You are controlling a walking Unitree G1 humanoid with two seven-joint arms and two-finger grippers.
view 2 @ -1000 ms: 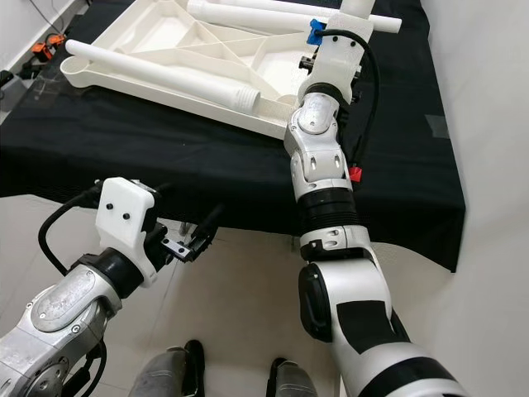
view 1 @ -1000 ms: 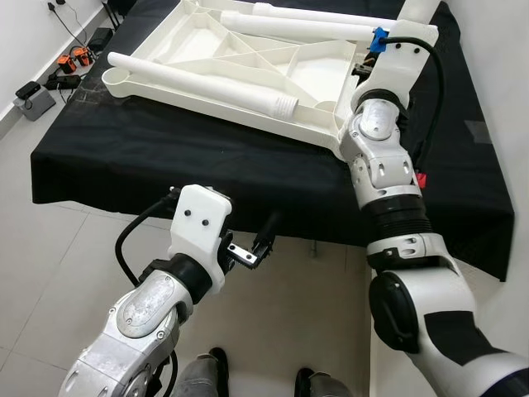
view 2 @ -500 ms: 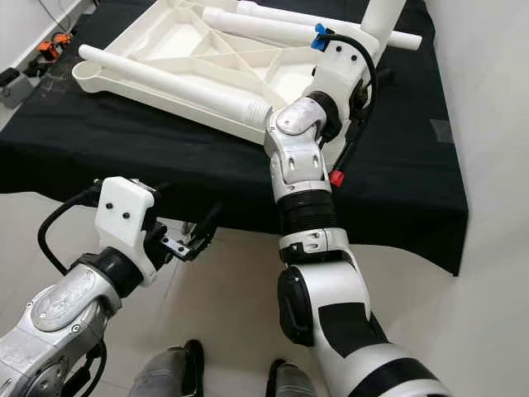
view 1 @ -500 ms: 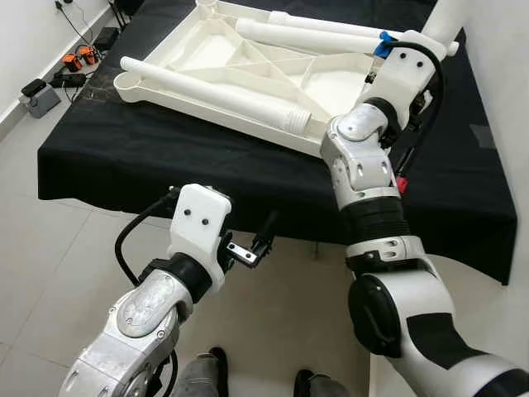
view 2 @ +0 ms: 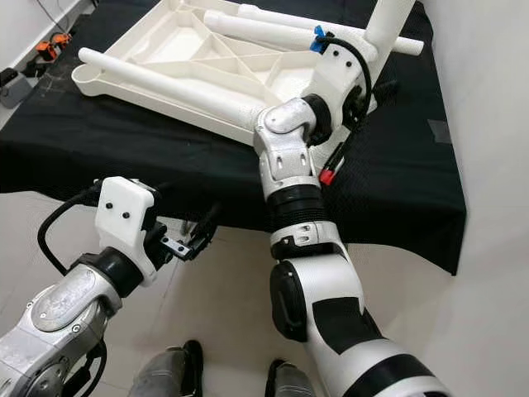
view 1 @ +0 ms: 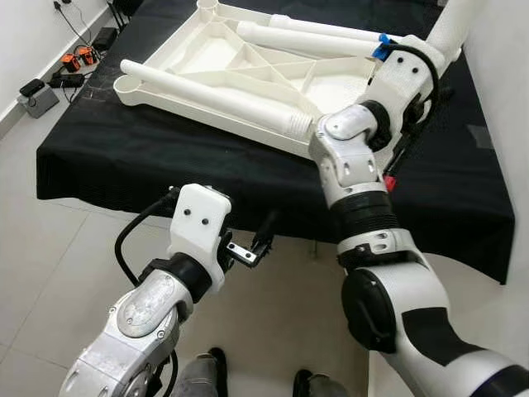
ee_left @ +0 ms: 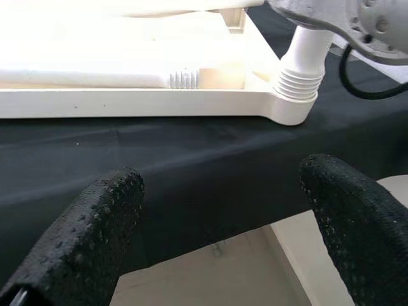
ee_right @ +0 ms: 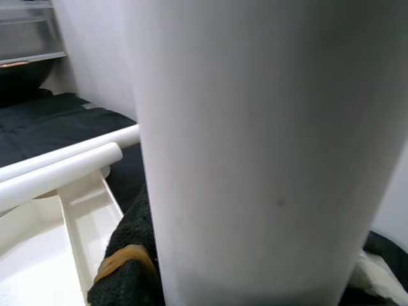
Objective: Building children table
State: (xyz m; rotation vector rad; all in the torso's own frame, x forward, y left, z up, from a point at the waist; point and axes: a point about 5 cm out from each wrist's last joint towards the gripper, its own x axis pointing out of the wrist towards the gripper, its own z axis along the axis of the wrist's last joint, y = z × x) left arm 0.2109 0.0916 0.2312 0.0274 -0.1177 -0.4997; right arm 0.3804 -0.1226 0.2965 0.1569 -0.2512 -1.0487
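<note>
- We see the white tabletop [view 1: 248, 70] lying upside down on the black cloth [view 1: 165, 157], loose legs on it.
- Right gripper [view 2: 374, 62] grasps the upright leg [view 2: 388, 21] at the tabletop's corner.
- Left gripper [view 1: 263, 240] hovers released, below the cloth's edge.

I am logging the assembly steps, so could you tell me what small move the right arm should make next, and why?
Probably a further twist of the upright table leg into its corner socket. The right tool is closed around that leg, whose threaded base stands in the corner of the upturned white tabletop. Three more legs lie loose on the tabletop, and the left tool hangs open below the black-covered table.
</note>
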